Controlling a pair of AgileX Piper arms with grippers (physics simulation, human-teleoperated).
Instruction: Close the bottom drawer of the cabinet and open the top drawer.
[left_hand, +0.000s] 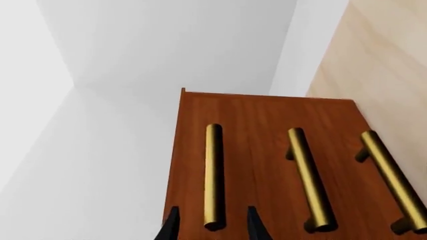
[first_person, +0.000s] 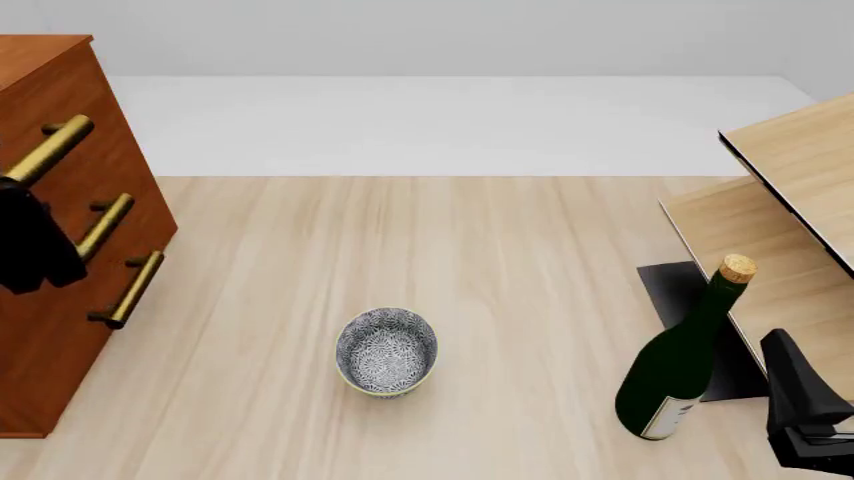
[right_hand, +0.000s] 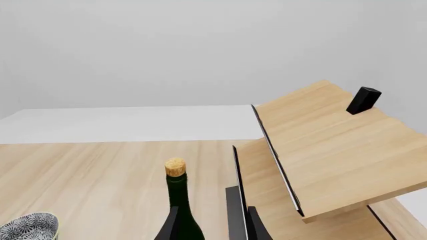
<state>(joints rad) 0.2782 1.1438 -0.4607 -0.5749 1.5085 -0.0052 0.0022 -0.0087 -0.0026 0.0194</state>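
Note:
The reddish-brown cabinet (first_person: 60, 330) stands at the table's left edge, and its three drawer fronts look flush with one another. My left gripper (first_person: 27, 235) is at the top drawer's brass handle (first_person: 51, 150). In the left wrist view the gripper (left_hand: 212, 222) is open, with one finger on each side of that handle (left_hand: 213, 170) and not closed on it. The bottom drawer (first_person: 80, 330) has its handle (first_person: 130, 290) lowest, and its front looks pushed in. My right gripper (first_person: 805, 415) hangs open at the near right, holding nothing.
A patterned bowl (first_person: 386, 350) sits mid-table. A dark green corked wine bottle (first_person: 681, 360) stands just left of my right gripper, on the wooden tabletop (first_person: 681, 290). Pale light-wood shelving (first_person: 794, 190) fills the right side, with a small black block (right_hand: 363, 100) on its upper board.

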